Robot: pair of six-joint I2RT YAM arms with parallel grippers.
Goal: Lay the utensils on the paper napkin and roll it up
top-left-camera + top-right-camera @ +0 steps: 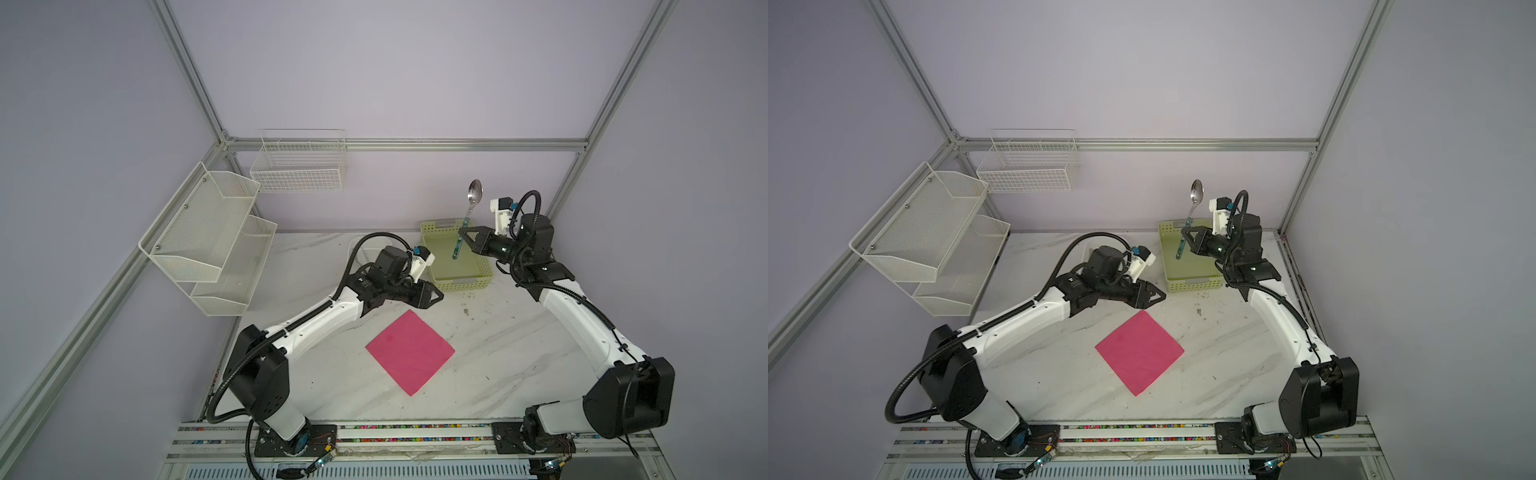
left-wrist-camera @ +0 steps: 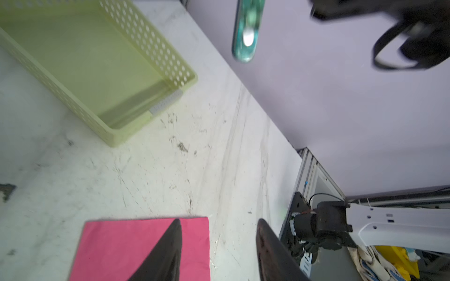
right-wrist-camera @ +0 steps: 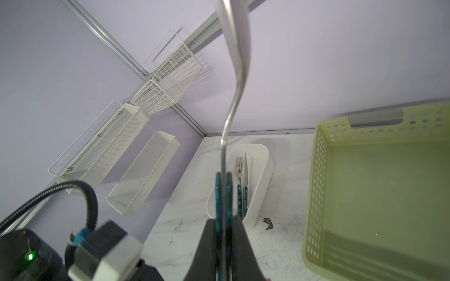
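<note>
Slippage is looming: the right gripper (image 1: pixel 461 239) is pinching the spoon (image 1: pixel 475 192) upright by its handle, so the heavy bowl could swing down; the left gripper (image 1: pixel 437 296) is hanging spread, empty.

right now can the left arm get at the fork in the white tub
Probably yes: the fork lies uncovered in the open white tub close behind the wrist of the left arm. Its fingers are empty but point away, so it must turn back first.
</note>
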